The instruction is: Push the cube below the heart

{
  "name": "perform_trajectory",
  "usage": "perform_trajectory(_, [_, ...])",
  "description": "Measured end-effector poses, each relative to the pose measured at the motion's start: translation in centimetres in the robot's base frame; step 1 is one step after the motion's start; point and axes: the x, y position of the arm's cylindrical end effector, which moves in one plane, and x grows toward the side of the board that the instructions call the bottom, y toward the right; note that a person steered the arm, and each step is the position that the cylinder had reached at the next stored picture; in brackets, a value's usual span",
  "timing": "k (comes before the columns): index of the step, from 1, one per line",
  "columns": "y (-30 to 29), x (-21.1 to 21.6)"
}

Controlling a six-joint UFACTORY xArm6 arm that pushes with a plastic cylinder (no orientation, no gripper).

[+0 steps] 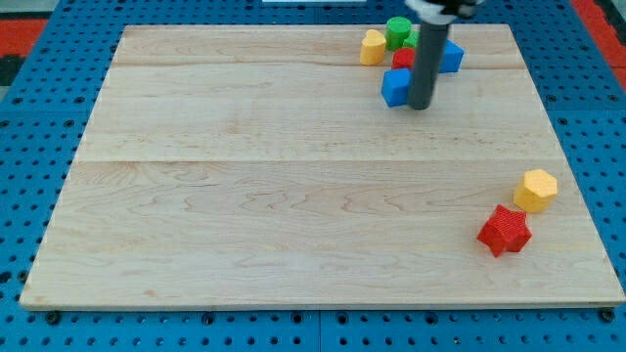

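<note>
1. The blue cube [395, 87] lies near the view's top, a little right of the middle of the board [245, 196]. It is the thing to be moved.
2. My tip [420, 106] stands just at the cube's right side, touching it or almost touching; I cannot tell which. There is no pincer on this arm, only the rod, so nothing is grasped or released.
3. Just above the cube a red block [403, 58] shows, half hidden by the rod; its shape I cannot make out.
4. Up and to the left is a yellow block [373, 46] with a rounded, notched form; I take it for the heart. Beside it, at the top edge, stands a green round block [398, 31].
5. Right of the rod a second blue block [451, 57] shows only partly.
6. Well apart, at the view's lower right, a yellow hexagon [536, 189] and a red star [505, 231] lie close together.
7. My judgement of the step: the cube is already lower than the heart but sits to its right, so the push is in hand and not finished.
8. The next move, I think, calls for a short push toward the view's left, until the cube is straight under the heart. The tip is on the proper side for this. The risk is that the cube turns or slides up into the red block.
</note>
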Motion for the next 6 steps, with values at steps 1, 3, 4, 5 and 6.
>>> perform_trajectory(1, [2.1,-1.4])
perform_trajectory(3, [-1.7,-1.1])
perform_trajectory(4, [-4.6,-4.6])
perform_trajectory(5, [-4.7,-1.7])
perform_trajectory(6, [-7.3,-0.3])
